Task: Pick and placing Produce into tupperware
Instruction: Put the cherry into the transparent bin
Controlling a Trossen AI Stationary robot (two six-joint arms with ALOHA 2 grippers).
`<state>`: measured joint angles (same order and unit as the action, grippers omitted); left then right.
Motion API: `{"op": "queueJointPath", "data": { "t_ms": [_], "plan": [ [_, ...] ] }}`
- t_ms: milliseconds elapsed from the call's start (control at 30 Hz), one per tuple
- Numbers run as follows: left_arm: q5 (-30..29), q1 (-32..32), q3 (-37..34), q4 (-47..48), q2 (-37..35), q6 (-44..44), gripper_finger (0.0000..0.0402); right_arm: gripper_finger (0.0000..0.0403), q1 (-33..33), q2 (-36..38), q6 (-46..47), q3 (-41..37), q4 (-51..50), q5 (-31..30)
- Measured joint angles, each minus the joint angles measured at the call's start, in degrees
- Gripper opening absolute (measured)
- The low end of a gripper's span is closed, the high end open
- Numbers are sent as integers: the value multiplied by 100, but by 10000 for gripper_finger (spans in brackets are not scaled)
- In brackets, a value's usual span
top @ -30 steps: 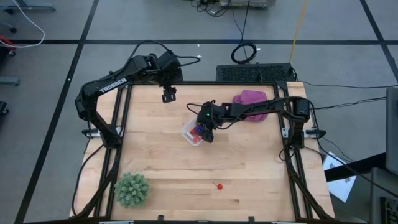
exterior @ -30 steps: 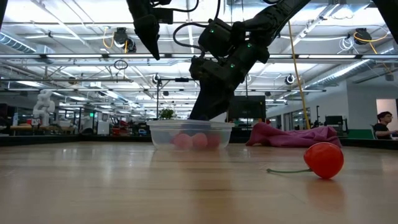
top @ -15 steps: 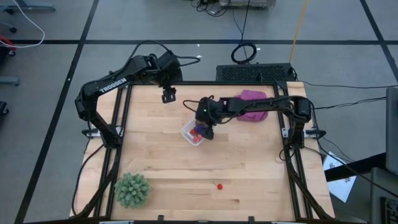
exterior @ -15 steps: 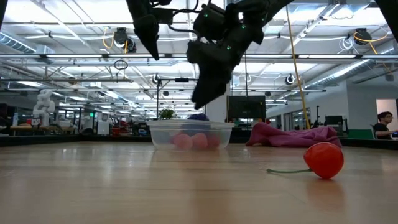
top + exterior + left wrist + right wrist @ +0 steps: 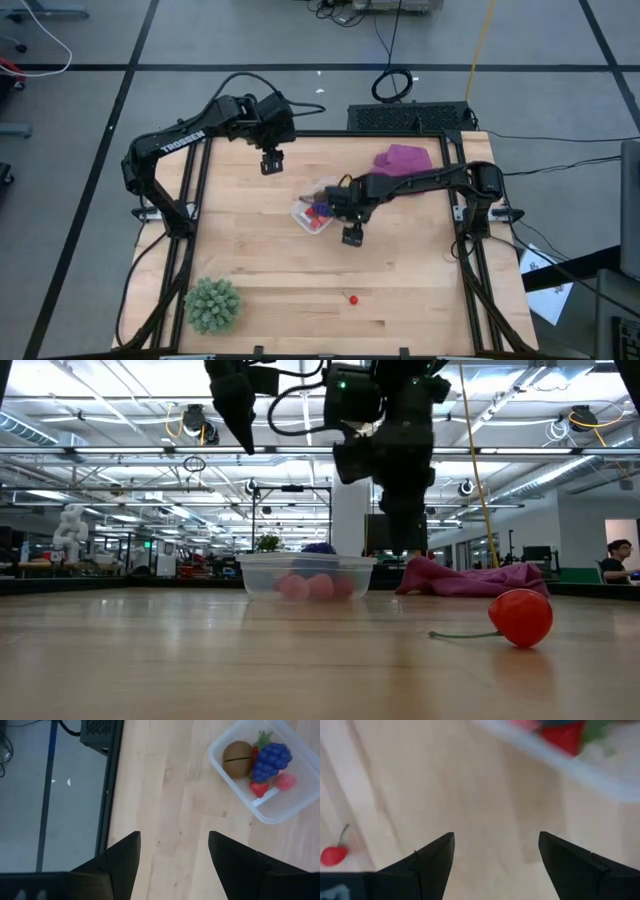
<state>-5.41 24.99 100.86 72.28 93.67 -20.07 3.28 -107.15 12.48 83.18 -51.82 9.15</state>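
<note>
Right gripper hovers mid-frame beside the tupperware, fingers spread and empty; left gripper, upper left, likewise parted, holding nothing.

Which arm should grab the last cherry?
Right, probably. The right gripper, open and empty, hangs nearer the cherry than the left gripper, which waits at the table's far edge.

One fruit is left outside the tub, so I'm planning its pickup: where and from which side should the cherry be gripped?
Grip the cherry by its round red body, coming straight down from above. It lies alone on bare table, and its thin stem, lying flat, looks too slight to pinch.
</note>
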Motion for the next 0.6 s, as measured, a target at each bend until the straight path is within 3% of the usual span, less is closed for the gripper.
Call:
{"op": "queueJointPath", "data": {
  "t_ms": [333, 600],
  "plan": [
    [-63, -220, 0, 186, 0, 218, 239, 281, -1272, 0, 1106, 2, -39, 7],
    [-20, -412, 0, 192, 0, 467, 239, 281, -2087, 0, 1797, 2, 553, -19]
  ]
}}
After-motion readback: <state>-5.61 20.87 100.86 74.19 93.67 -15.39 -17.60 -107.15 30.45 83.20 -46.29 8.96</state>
